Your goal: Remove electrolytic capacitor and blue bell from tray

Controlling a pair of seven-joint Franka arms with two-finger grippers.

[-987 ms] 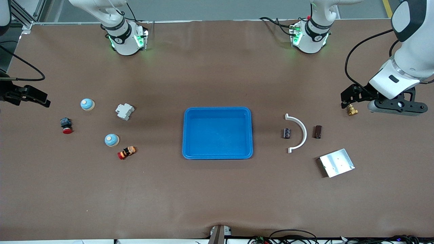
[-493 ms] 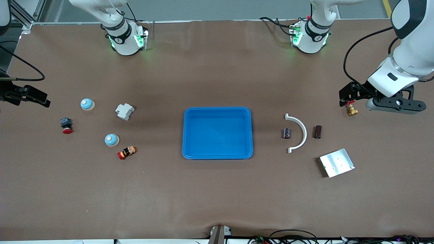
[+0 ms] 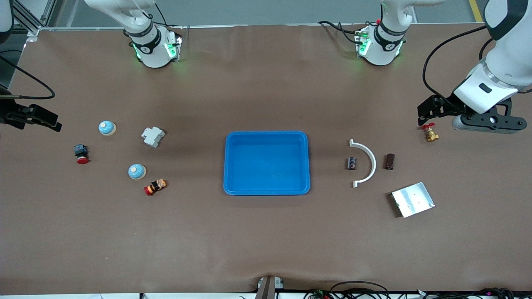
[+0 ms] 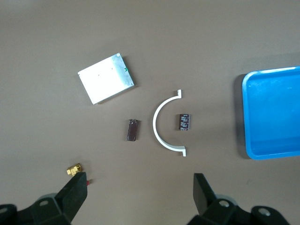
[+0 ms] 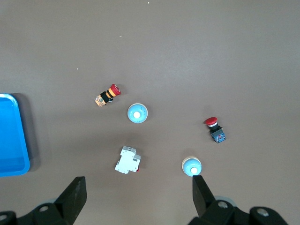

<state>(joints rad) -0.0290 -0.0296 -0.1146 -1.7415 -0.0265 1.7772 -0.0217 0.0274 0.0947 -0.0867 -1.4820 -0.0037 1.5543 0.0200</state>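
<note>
Two blue dome bells (image 3: 107, 128) (image 3: 136, 171) stand toward the right arm's end of the table; the right wrist view shows them too (image 5: 191, 166) (image 5: 138, 113). A brown capacitor (image 3: 389, 161) (image 4: 132, 130) and a black capacitor (image 3: 352, 163) (image 4: 183, 122) lie on either side of a white arc (image 3: 365, 164). The blue tray (image 3: 266, 135) sits mid-table with nothing in it. My left gripper (image 3: 434, 111) (image 4: 140, 192) hangs open over bare table by a brass valve (image 3: 431, 133). My right gripper (image 3: 39, 117) (image 5: 137, 190) hangs open at the table's edge, holding nothing.
A metal plate (image 3: 412, 199) lies nearer the camera than the capacitors. A white breaker (image 3: 153, 136) and two red push buttons (image 3: 81, 153) (image 3: 155, 187) lie among the bells. Cables trail along the table's front edge (image 3: 357, 286).
My left gripper has drifted toward the robots' bases, uncovering the brass valve. The right arm and all objects have stayed put.
</note>
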